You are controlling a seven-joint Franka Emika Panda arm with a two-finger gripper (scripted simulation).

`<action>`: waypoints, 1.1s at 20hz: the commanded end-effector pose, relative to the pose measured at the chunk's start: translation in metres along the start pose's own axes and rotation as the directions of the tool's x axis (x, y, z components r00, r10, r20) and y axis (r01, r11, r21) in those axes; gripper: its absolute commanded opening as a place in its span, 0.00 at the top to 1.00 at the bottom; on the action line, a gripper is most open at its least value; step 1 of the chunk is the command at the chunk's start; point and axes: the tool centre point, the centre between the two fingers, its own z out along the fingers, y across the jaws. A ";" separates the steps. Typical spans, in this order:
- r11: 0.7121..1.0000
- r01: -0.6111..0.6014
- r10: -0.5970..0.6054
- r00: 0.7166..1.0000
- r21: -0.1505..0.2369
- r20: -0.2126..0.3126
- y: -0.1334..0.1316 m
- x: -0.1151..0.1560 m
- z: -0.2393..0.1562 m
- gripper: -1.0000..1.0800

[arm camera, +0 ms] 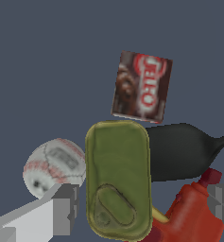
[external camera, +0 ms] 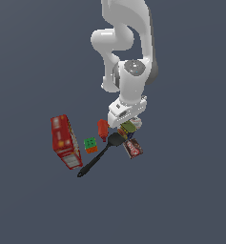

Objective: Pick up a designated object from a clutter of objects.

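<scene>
- The pincer [arm camera: 142, 205] hangs low over the middle of the clutter, its two grey fingers [arm camera: 66, 208] spread wide, one on each side of the can [arm camera: 117, 177]. Whether either finger touches the can I cannot tell.
- The can shows its olive-green top with a pull-tab pressed into it; in the wrist view the top looks like a rounded oblong. It sits between the fingers, not visibly lifted off the surface [external camera: 33, 57].
- In the exterior view the can [external camera: 129, 127] peeks out just under the arm's [external camera: 128, 71] white hand, near the spatula's head.
- A white ball [arm camera: 54, 166] with red stitching lies just beside the can, next to one finger.
- The black spatula [external camera: 99, 155] has its blade [arm camera: 179, 150] lying against the can's other side; its handle runs away toward the exterior view's lower left.
- A red bottle [arm camera: 191, 215] lies by the second finger, close to the can and under the edge of the spatula blade. In the exterior view the bottle [external camera: 103, 129] lies between the cube and the hand.
- A dark red packet [arm camera: 142, 86] with white lettering lies flat just past the can, apart from the ball.
- A green-orange cube [external camera: 90, 145] sits to the exterior view's left of the spatula handle.
- A tall red box [external camera: 65, 141] lies farther to the exterior view's left, well apart from the can.
</scene>
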 end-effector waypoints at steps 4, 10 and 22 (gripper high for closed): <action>0.999 0.040 -0.040 0.999 -0.001 -0.003 -0.007 -0.005 0.009 0.04; 0.999 0.038 -0.038 0.999 -0.001 -0.002 -0.007 -0.005 0.011 0.04; 0.999 0.042 -0.042 0.999 -0.001 -0.003 -0.008 -0.006 0.054 0.04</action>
